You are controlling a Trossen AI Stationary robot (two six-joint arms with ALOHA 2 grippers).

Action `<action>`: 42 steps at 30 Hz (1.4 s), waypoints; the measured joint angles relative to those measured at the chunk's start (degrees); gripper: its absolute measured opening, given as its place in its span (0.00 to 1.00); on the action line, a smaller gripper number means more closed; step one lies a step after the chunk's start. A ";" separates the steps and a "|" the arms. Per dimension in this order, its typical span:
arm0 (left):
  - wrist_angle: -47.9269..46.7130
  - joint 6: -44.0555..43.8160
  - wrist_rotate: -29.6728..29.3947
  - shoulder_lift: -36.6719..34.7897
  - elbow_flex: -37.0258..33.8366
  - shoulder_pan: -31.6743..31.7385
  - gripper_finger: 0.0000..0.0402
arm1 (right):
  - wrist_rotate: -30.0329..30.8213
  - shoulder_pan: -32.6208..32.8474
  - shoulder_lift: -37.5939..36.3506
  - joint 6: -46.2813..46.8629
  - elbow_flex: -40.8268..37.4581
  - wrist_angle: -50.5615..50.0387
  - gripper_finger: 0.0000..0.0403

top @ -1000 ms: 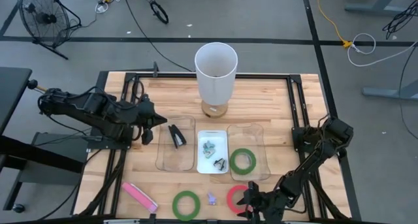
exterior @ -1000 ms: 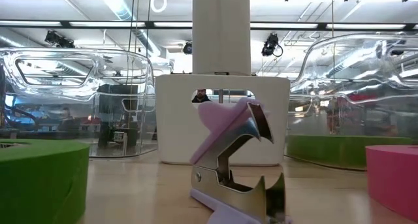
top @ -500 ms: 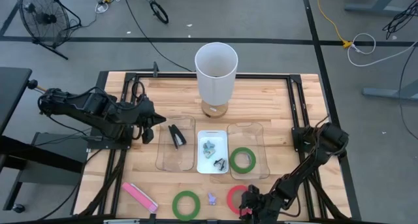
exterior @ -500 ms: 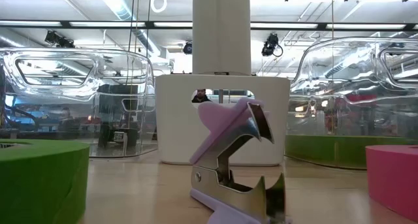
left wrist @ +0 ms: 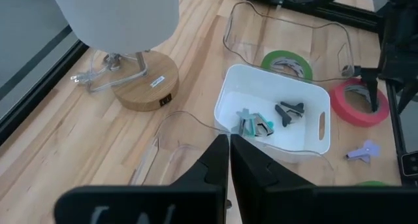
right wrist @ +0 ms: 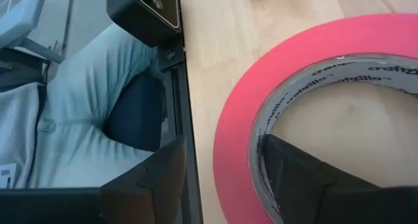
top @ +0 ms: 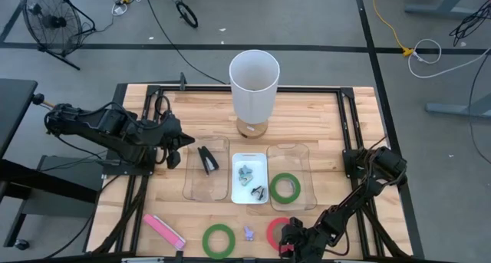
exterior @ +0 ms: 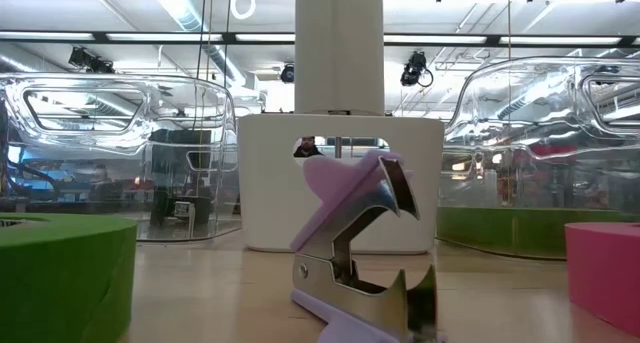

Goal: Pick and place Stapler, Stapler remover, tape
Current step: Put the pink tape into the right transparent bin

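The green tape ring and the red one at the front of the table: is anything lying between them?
Yes. In the high view a small purple staple remover lies on bare wood between the green tape ring and the red tape ring, touching neither.

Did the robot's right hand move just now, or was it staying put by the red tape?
Yes. The right hand came down a little, and now straddles the red tape ring's rim, which has barely shifted.
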 joint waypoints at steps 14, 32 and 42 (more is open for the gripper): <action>-1.75 -1.20 0.00 0.00 0.00 0.00 0.05 | -1.07 0.00 1.20 3.74 -0.07 -2.26 0.30; -1.73 -1.36 0.00 0.00 0.00 0.00 0.05 | -2.80 0.22 1.64 -4.73 7.47 -7.07 0.01; -1.75 -1.27 0.00 0.00 0.00 -0.02 0.05 | -6.11 0.22 1.63 -1.78 9.79 -9.33 0.03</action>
